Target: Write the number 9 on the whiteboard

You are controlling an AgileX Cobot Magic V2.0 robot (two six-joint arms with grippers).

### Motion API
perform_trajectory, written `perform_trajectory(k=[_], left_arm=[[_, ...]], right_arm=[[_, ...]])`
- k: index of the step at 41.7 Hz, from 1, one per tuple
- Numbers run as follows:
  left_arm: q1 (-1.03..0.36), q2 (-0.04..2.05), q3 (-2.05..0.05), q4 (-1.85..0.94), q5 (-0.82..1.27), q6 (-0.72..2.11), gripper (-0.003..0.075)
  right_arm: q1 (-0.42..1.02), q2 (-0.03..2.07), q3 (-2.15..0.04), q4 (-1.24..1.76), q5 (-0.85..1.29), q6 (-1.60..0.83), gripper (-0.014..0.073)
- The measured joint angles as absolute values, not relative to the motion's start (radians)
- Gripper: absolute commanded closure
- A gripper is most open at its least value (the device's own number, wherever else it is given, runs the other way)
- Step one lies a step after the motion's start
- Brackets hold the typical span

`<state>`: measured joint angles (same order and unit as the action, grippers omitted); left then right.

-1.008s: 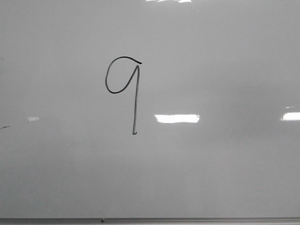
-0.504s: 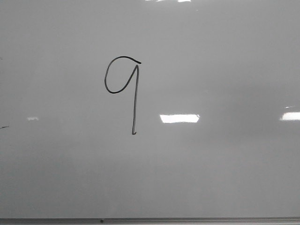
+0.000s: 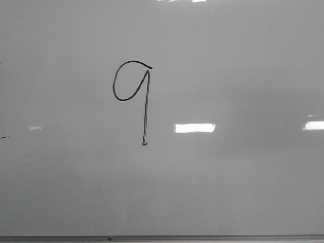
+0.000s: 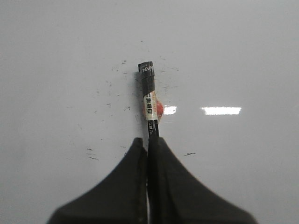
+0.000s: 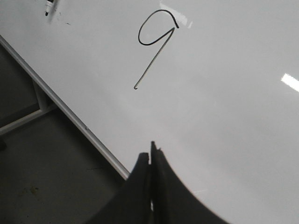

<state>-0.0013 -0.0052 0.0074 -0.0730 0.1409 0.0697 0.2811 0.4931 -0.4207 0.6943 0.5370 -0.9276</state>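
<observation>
The whiteboard [image 3: 228, 177] fills the front view, glossy pale grey. The number 9 [image 3: 146, 106] is drawn on it in thin black line, left of centre, with an open loop and a long tail ending in a tiny hook. No gripper shows in the front view. In the left wrist view my left gripper [image 4: 148, 142] is shut and empty, in front of a black marker [image 4: 149, 100] with a white and red label stuck flat on the whiteboard [image 4: 243, 56]. In the right wrist view my right gripper [image 5: 150, 154] is shut and empty, below the number 9 [image 5: 154, 58] on the whiteboard [image 5: 224, 93].
A thin grey metal frame [image 3: 202, 237] runs along the board's bottom edge. A short dark tick mark [image 3: 4, 137] sits at the far left. Bright light reflections [image 3: 195, 128] lie on the board. A dark floor and a white stand bar [image 5: 28, 119] show beneath the board.
The bright reflection to the right of the 9 has grown a little narrower from its left end. The 9 itself is unchanged.
</observation>
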Motion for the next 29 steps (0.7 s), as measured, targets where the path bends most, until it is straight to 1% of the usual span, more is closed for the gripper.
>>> perform_trajectory(k=[12,16,21,25,29], left_arm=[[0.0,-0.005,0.007,-0.073,0.139,0.068,0.0739],[0.0,-0.005,0.007,-0.073,0.139,0.068,0.0739],[0.0,-0.005,0.007,-0.073,0.139,0.068,0.0739],[0.0,-0.005,0.007,-0.073,0.139,0.068,0.0739],[0.001,-0.005,0.007,-0.073,0.139,0.068,0.0739]], right_arm=[[0.281,0.493,-0.414,0.671,0.535,-0.924,0.0661],[0.281,0.484,-0.396,0.589,0.513,-0.857,0.0661],[0.275,0.441,-0.352,0.456,0.419,-0.627,0.0661],[0.273,0.392,-0.288,0.304,0.316,-0.39,0.0661],[0.273,0.337,-0.217,0.163,0.224,-0.206,0.0661]])
